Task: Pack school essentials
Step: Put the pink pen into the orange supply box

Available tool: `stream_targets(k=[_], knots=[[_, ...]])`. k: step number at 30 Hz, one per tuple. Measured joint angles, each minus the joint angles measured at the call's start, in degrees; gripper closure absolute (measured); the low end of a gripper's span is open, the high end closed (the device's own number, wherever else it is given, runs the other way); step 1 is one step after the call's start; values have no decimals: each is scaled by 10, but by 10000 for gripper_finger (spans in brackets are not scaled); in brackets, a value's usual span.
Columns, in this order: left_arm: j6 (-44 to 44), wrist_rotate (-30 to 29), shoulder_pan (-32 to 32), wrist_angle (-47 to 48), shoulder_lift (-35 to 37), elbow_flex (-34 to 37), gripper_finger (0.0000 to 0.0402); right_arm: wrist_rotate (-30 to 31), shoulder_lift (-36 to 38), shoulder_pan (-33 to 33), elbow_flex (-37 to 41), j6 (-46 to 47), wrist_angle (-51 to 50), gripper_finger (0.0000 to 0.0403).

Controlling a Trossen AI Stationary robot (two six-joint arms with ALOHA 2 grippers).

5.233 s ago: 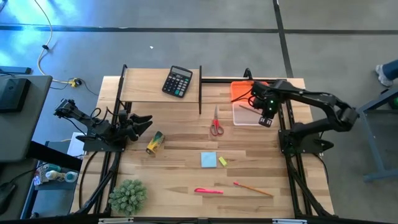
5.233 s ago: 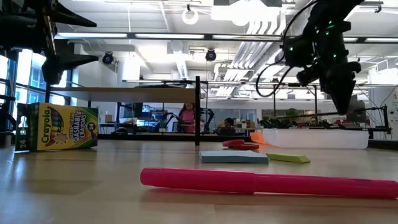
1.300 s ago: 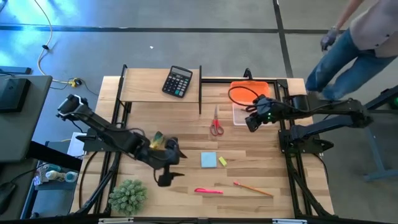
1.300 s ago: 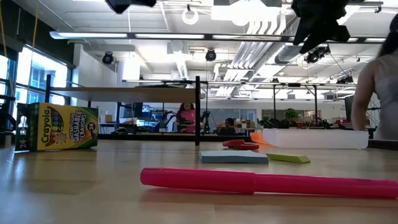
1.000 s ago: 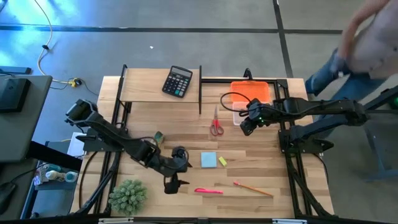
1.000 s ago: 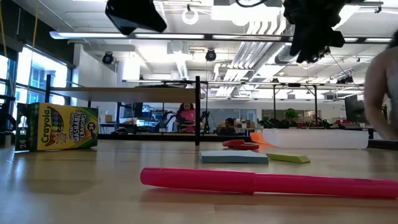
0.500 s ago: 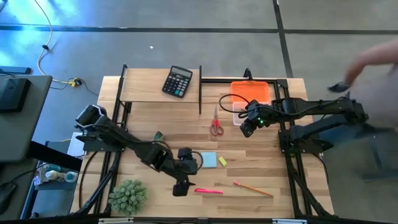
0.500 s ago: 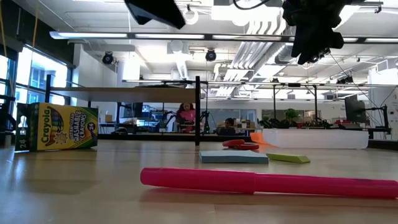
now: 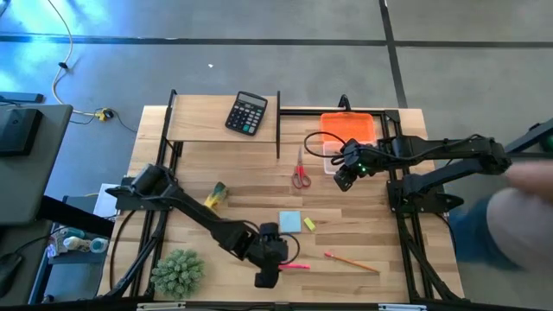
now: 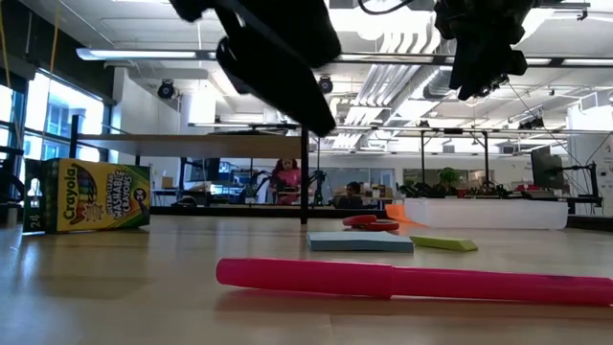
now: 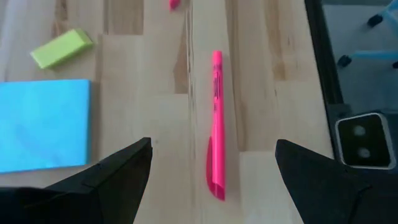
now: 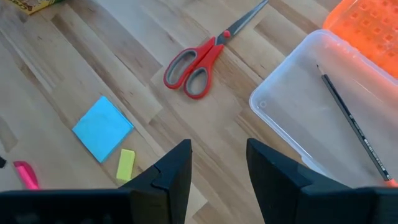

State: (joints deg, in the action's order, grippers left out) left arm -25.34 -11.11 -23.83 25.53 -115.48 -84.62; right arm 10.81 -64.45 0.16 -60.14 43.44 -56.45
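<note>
Bench [image 9: 242,186] is being spanned: left tool [image 11: 208,163], open and empty, is being held over pink pen [image 11: 216,124]; right tool [image 12: 217,163], parted and empty, at two o'clock.

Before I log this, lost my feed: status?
Left gripper open above pink pen. Right gripper open near clear box, one pencil inside. Nothing in the way.

Grey concrete floor [image 9: 259,60], bright ceiling lights [image 10: 292,24]

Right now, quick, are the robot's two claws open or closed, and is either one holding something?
Left gripper: open, empty, above the pink pen.
Right gripper: open, empty, near the clear box.
</note>
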Motion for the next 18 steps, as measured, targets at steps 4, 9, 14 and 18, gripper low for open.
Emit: stream_targets(k=[4,9,14,18], knots=[[-9,-4,-4,-3,-21,-5,74,1,0,0,0,-4,-1,259],[-11,-6,-7,4,-32,-3,74,1,0,0,0,-4,-1,259],[-11,-14,-14,2,-42,-3,74,0,0,0,0,-4,-1,259],[-11,-9,-15,-6,-57,-3,74,0,0,0,0,-4,0,259]])
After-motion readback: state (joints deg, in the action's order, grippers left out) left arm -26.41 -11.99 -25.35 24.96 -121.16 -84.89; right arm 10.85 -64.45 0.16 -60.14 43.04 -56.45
